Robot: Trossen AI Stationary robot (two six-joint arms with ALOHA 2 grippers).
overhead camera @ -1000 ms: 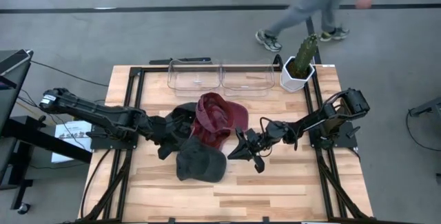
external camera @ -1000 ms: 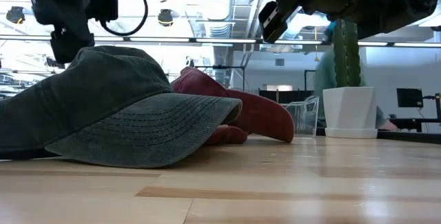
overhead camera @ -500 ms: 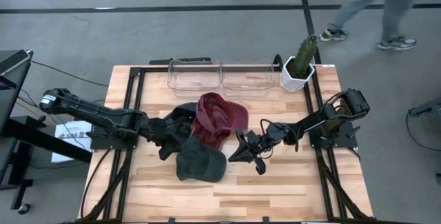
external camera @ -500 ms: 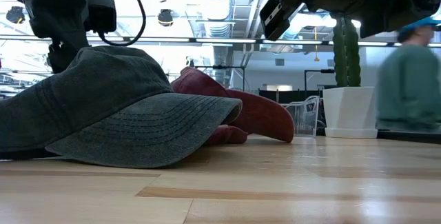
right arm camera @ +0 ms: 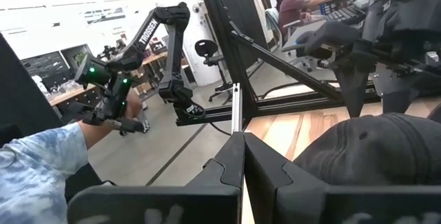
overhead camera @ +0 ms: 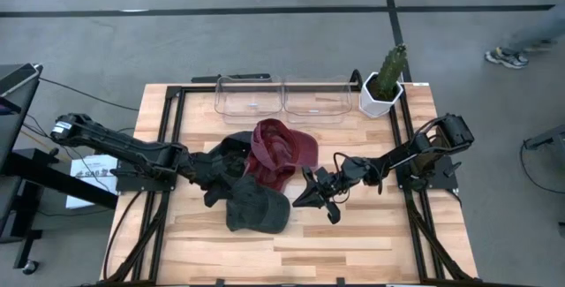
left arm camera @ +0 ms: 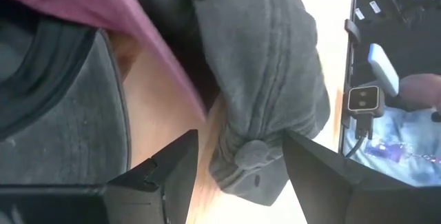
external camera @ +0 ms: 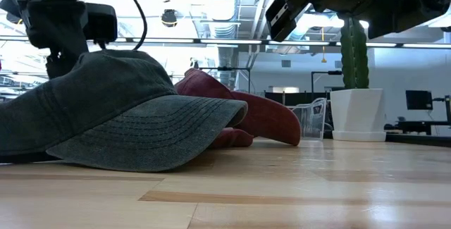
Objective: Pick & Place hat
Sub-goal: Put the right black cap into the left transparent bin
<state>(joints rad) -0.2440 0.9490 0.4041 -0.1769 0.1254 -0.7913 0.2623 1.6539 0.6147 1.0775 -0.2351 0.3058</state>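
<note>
Left wrist view: open left tool (left arm camera: pixel 238 165) straddles grey hat (left arm camera: pixel 265 79), seemingly ungripped.

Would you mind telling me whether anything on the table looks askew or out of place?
Yes: the caps are heaped, not laid out. The dark red fabric cap lies crumpled, with a black cap tucked against it, and the dark grey denim cap overlaps them. Both clear plastic bins hold no hat.

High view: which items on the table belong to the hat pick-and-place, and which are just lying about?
Job: grey cap, red cap, dark hat, open left gripper, shut right gripper.
Lying about: two clear bins, potted cactus.
</note>
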